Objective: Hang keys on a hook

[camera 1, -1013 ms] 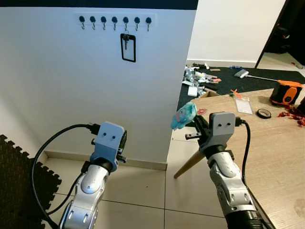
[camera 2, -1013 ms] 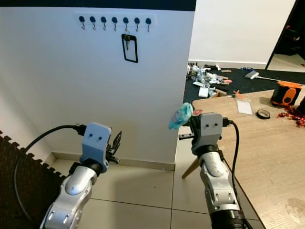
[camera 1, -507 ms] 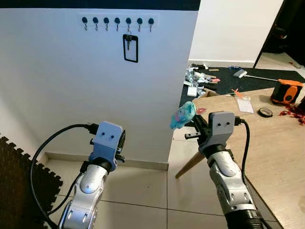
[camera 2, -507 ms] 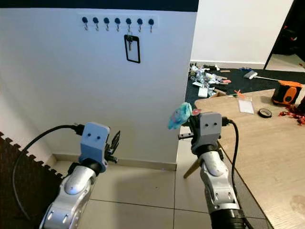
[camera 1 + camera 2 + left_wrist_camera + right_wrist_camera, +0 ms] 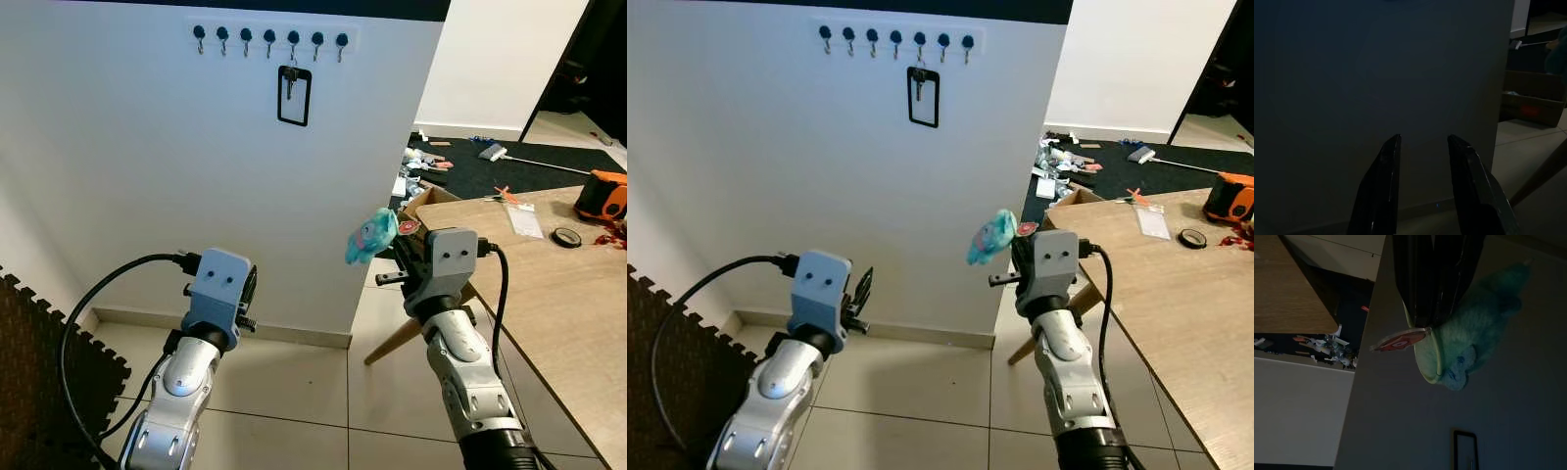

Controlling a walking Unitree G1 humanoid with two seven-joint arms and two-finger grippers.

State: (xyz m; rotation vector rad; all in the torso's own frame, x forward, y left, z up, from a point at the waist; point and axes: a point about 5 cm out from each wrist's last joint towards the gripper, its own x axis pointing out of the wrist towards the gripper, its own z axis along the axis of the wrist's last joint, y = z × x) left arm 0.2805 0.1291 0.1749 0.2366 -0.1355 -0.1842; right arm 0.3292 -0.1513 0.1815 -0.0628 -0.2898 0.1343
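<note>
With your right gripper clamped on the keys' teal fob, L gripper open & idle, step nearer, then raise toward a free hook right of the black tag.

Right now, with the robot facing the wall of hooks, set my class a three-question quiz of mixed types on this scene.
1. True or false: every hook in the hook rack is empty.
2. What does the right gripper hold? A) tape roll B) teal plush keychain C) nothing
3. The left gripper has its fingers ____.

Key: 1 false, a black-framed tag with a key hangs there; 2 B; 3 open.
</note>
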